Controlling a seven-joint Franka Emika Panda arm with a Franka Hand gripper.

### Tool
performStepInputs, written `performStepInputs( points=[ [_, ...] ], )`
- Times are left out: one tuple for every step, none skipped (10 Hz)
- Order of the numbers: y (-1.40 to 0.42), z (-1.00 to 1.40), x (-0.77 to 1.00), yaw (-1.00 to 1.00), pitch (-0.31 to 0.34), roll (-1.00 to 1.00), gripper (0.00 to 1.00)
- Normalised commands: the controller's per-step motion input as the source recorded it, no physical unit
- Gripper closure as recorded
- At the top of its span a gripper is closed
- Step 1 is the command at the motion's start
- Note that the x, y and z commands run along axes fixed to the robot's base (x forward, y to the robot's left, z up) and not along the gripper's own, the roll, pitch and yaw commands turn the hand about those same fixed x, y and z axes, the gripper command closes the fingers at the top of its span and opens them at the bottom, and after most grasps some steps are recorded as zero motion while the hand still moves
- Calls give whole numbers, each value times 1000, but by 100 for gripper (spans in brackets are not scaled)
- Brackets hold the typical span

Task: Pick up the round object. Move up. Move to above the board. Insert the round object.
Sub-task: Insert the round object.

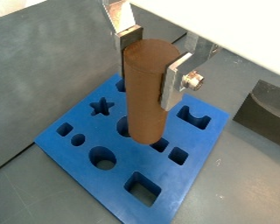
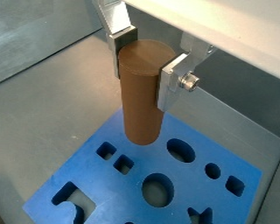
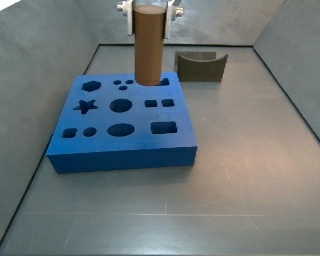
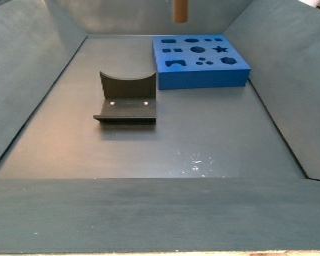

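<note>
My gripper [image 1: 152, 57] is shut on the round object [image 1: 143, 87], a tall orange-brown cylinder peg, gripped near its top between the silver fingers [image 1: 175, 77]. The peg hangs upright over the blue board [image 1: 95, 131] with its shaped holes. Both wrist views show this, with gripper [image 2: 149, 57], peg [image 2: 140, 92] and board [image 2: 119, 188]. In a side view the peg [image 3: 149, 45] stands over the far part of the board [image 3: 123, 140], under the gripper [image 3: 149, 8]. In a side view the peg's lower end [image 4: 180, 12] is clearly above the board [image 4: 203, 72].
A dark olive fixture [image 3: 200, 66] with a concave top stands on the grey floor right of the board; it also shows in a side view [image 4: 127, 98] and in a wrist view [image 1: 265, 101]. Grey sloping walls [image 3: 43, 40] enclose the floor.
</note>
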Motion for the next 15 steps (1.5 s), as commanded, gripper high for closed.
performStepInputs(
  points=[
    [49, 0, -86, 0, 0, 0, 100],
    [431, -100, -423, 0, 0, 0, 100],
    [611, -160, -494, 0, 134, 26, 100],
    [437, -200, -491, 0, 51, 57, 100],
    [77, 0, 0, 0, 89, 0, 100],
    [0, 0, 0, 0, 20, 0, 100],
    [-134, -643, -283, 0, -100, 411, 100],
    [-129, -351, -51, -34, 0, 271, 100],
    [0, -34, 0, 0, 0, 0, 100],
    [186, -451, 23, -97, 0, -217, 100],
    [117, -540, 0, -134, 0, -309, 100],
    [0, -23, 14, 0, 0, 0, 100],
    [0, -663, 0, -271, -197, -426, 100],
    [0, -143, 0, -171, -23, -274, 100],
    [0, -51, 0, 0, 0, 0, 100]
  ],
)
